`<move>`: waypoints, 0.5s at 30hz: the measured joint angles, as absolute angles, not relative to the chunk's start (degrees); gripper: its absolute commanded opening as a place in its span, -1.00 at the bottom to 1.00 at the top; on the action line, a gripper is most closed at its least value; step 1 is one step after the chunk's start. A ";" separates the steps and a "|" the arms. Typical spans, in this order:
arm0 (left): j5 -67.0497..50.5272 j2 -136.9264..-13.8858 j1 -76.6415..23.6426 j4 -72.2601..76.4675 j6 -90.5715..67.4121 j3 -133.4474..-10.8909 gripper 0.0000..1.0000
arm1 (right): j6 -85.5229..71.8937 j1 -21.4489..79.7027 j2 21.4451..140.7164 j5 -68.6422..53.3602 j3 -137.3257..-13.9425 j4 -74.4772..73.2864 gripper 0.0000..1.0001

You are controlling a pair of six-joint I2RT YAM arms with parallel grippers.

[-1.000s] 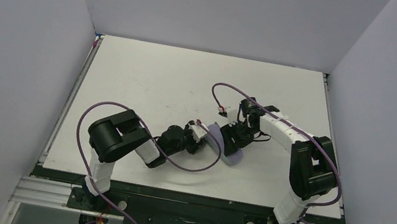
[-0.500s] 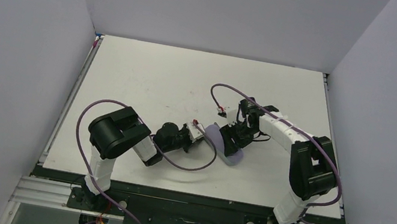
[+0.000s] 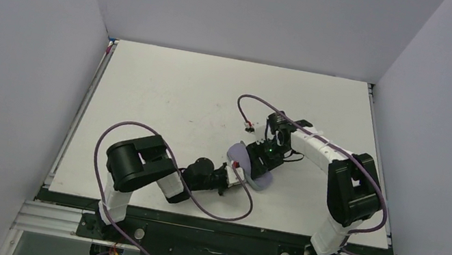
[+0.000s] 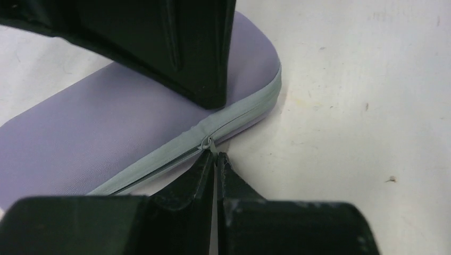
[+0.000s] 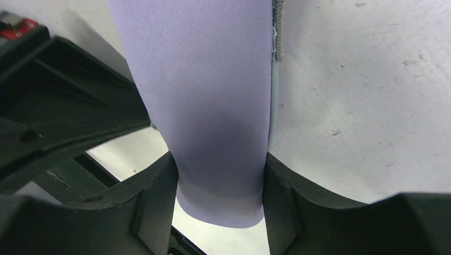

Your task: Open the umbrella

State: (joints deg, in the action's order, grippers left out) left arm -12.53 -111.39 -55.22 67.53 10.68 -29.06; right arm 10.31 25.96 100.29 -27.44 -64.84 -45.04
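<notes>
The umbrella itself is hidden; only a flat lilac pouch (image 3: 240, 151) with a grey zipper shows, lying near the table's middle. My right gripper (image 3: 264, 157) is shut on the pouch (image 5: 213, 79), one finger against each long side (image 5: 219, 172). In the left wrist view the pouch (image 4: 106, 127) fills the left half, with the right gripper's black finger (image 4: 175, 48) pressing on top. My left gripper (image 4: 215, 158) is shut, its tips pinching the small metal zipper pull (image 4: 206, 143) at the pouch's rounded corner. From above, the left gripper (image 3: 238, 173) sits at the pouch's near end.
The white table (image 3: 167, 90) is walled in by grey panels on three sides. Purple cables loop from both arms, one (image 3: 227, 207) over the table near the front edge. The left arm's body (image 5: 53, 85) shows beside the pouch in the right wrist view.
My left gripper has shut from half open and the left arm has swung nearer and to the right, to the pouch's near end. The right gripper has kept its hold.
</notes>
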 measured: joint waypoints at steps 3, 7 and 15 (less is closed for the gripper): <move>-11.79 -111.39 -57.32 67.53 9.56 -29.19 -1.00 | 9.28 26.41 100.31 -27.40 -64.84 -45.04 -1.00; -11.31 -111.66 -57.34 67.44 8.95 -29.63 -1.00 | 8.19 26.41 100.40 -27.66 -64.82 -44.97 -1.00; -9.39 -112.27 -58.35 67.42 9.21 -30.09 -1.00 | 4.86 26.24 100.68 -27.33 -64.93 -44.75 -1.00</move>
State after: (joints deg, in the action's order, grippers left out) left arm -9.39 -112.27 -58.35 67.42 9.21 -30.09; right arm 4.86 26.24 100.68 -27.33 -64.93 -44.75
